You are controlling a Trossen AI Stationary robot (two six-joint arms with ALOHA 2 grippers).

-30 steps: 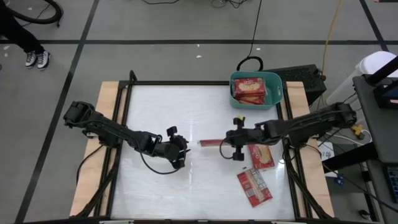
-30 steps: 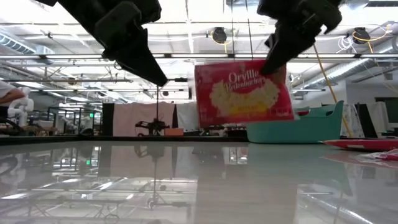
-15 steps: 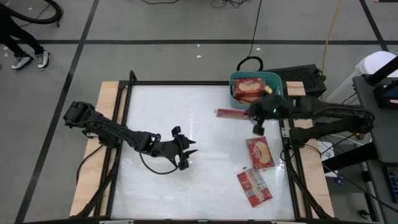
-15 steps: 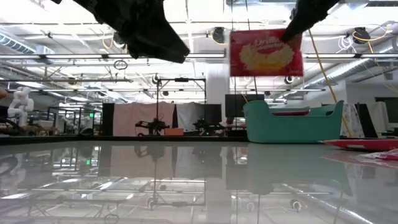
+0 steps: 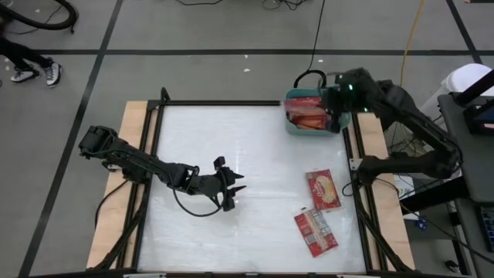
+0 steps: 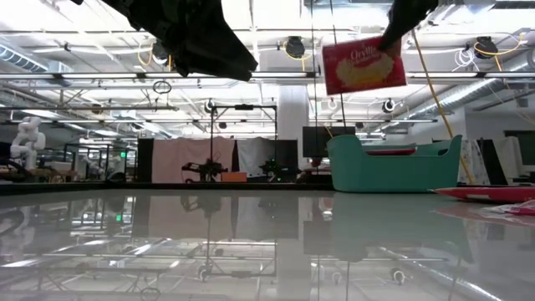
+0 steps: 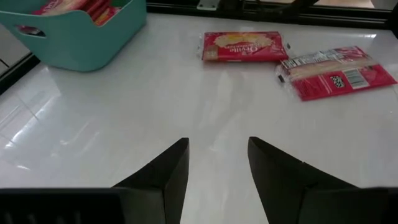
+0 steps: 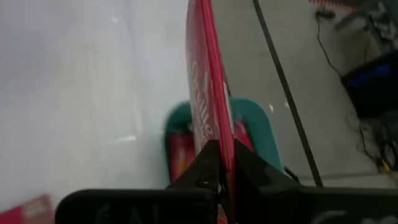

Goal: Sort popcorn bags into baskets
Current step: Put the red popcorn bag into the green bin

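Over basket [image 5: 344,121] — right end effector [image 5: 333,108] clamps bag [image 6: 364,65] | left end effector [image 5: 231,191] parted — two bags [image 5: 323,189] nearby

The table [image 5: 255,193] has a glossy white top in a black frame, with bare wood strips along 2 sides. The floor [image 5: 216,31] is grey, crossed by dark lines. A person's shoes [image 5: 35,71] show at one corner. Beyond the table, ceiling lights [image 6: 294,46] hang among white beams.
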